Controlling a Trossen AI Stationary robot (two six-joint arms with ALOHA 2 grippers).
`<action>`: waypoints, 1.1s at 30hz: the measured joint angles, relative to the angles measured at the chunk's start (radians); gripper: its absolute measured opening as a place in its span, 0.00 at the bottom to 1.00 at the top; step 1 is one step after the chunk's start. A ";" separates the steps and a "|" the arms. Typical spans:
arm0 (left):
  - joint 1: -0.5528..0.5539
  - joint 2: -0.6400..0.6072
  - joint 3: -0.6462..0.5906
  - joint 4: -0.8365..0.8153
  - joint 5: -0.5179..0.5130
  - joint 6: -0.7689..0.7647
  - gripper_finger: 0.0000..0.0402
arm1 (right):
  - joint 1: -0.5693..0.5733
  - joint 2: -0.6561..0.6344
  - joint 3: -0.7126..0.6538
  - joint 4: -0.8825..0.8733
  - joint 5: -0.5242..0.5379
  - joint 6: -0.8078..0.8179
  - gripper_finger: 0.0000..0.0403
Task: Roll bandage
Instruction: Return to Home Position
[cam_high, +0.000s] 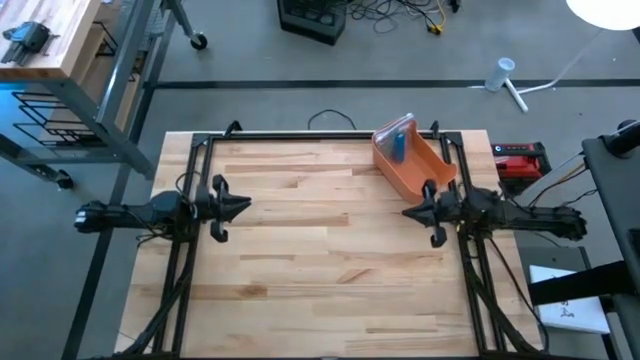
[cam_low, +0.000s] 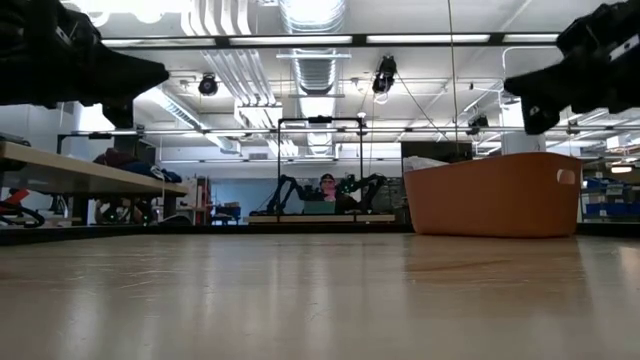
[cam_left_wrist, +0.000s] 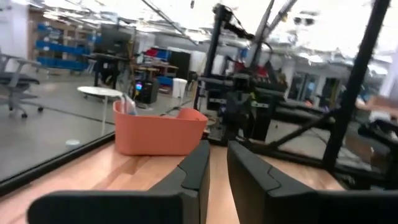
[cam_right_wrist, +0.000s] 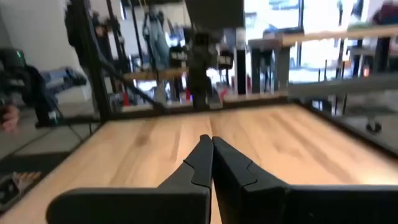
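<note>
My left gripper (cam_high: 245, 207) (cam_left_wrist: 217, 146) hovers level above the table's left side, pointing toward the right edge. A narrow gap shows between its fingers and nothing is in it. My right gripper (cam_high: 405, 213) (cam_right_wrist: 212, 140) hovers level at the right side, pointing toward the left edge, shut on nothing. An orange bin (cam_high: 415, 165) (cam_low: 495, 195) stands on the table at the far right. A blue thing (cam_high: 398, 147) lies inside it, and I cannot tell whether it is the bandage. No bandage shows on the tabletop.
Bare wood (cam_high: 320, 260) stretches between the two grippers and toward the near edge. Black frame rails (cam_high: 320, 135) run along the far edge and down both sides. The orange bin stands just beyond my right gripper, toward the far edge.
</note>
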 joint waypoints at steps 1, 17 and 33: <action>0.000 0.003 0.000 -0.002 0.013 0.015 0.12 | 0.000 0.003 0.000 -0.026 -0.001 0.002 0.00; 0.000 0.053 0.000 -0.091 0.054 0.113 0.11 | 0.000 0.041 0.012 -0.082 0.000 0.034 0.00; 0.000 0.137 -0.001 -0.111 0.057 0.081 0.10 | 0.000 0.041 0.015 -0.079 0.000 0.034 0.00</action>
